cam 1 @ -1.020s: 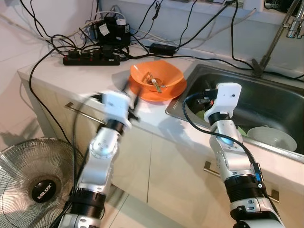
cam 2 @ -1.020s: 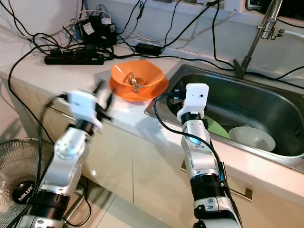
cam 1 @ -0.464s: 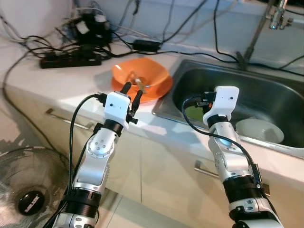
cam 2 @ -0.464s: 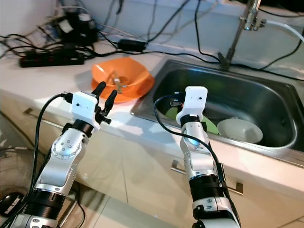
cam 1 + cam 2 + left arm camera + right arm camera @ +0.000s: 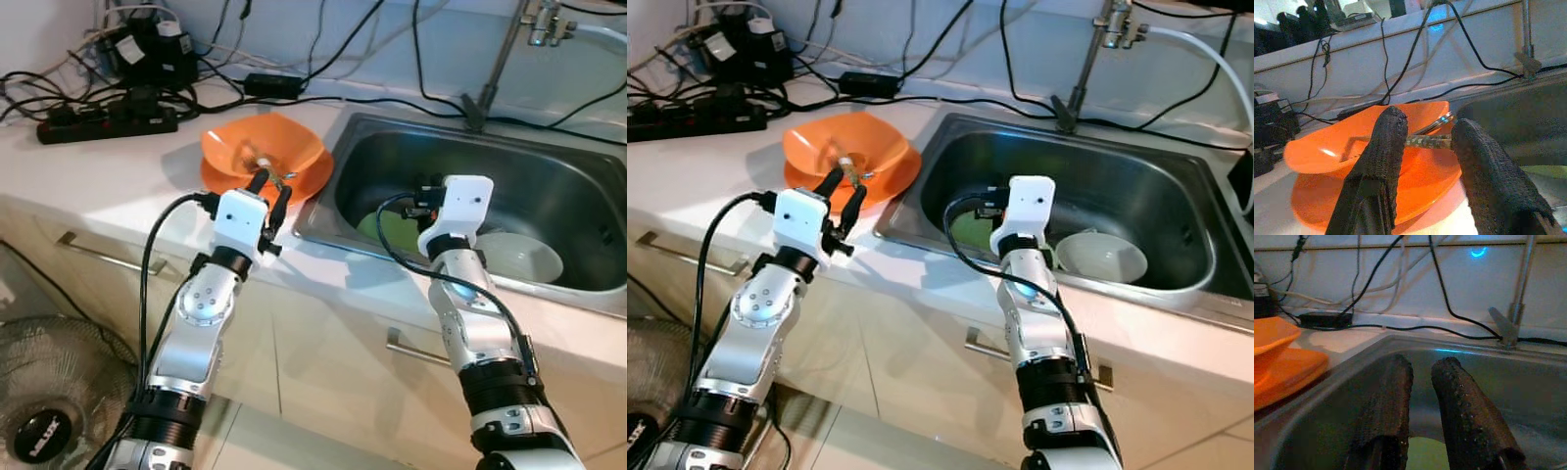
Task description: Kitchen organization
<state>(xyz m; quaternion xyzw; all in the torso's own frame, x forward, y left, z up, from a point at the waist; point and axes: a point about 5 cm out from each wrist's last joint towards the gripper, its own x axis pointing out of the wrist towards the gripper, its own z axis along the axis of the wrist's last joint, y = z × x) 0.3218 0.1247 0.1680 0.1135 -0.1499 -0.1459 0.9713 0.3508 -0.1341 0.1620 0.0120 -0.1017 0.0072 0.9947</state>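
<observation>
Orange bowl [image 5: 260, 157] sits close ahead of left gripper [image 5: 268, 194], jaws spread; a careless reach could shove its loose utensil [image 5: 1427, 139] out.

— What colours do you have there?
— Your bowl [image 5: 263, 152] and the plate [image 5: 294, 186] under it are orange; the sink [image 5: 549, 186] is steel grey, holding a white bowl [image 5: 524, 257] and a green plate [image 5: 392, 230].
</observation>
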